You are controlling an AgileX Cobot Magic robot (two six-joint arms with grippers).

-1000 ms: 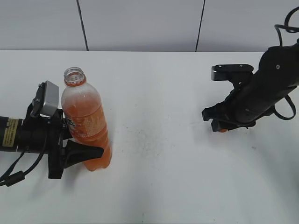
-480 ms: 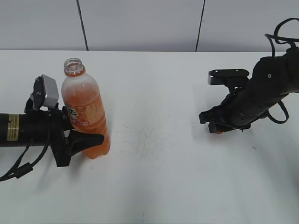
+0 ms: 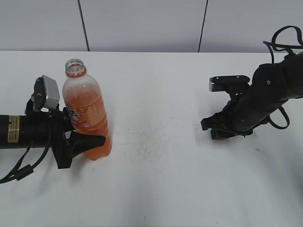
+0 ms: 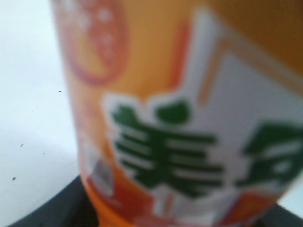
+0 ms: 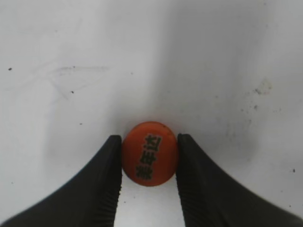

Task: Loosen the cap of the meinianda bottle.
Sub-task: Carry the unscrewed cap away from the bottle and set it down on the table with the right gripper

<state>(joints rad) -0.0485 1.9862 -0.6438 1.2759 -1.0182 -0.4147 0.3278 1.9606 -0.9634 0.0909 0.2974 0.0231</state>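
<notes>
Exterior view: tall clear plastic meinianda bottle (image 3: 86, 118) with orange drink stands upright on the white bench (image 3: 156, 184), neck open, no cap on it. Left end effector (image 3: 81, 135) comes in from the bottle's left, its black fingers clamped around the lower labelled body — one finger shows in front of the bottle near its base. Right end effector (image 3: 221, 133) is well apart from the bottle, to its right, tilted down at the bench; a bit of orange shows at its tips.

Left wrist view: blurred close-up of the bottle's orange label (image 4: 189, 142) with white panel and green characters, filling most of the frame. Dark finger edge (image 4: 57, 208) at the bottom beside the bottle's left side, bench visible left of the bottle.

Right wrist view: small round orange plastic cap (image 5: 150, 153) with a dark printed mark on top lies on the bench, far from the bottle, which is out of this frame. Right end effector's two black fingers (image 5: 106, 184) sit on either side of the cap, both touching its rim — closed on it.
</notes>
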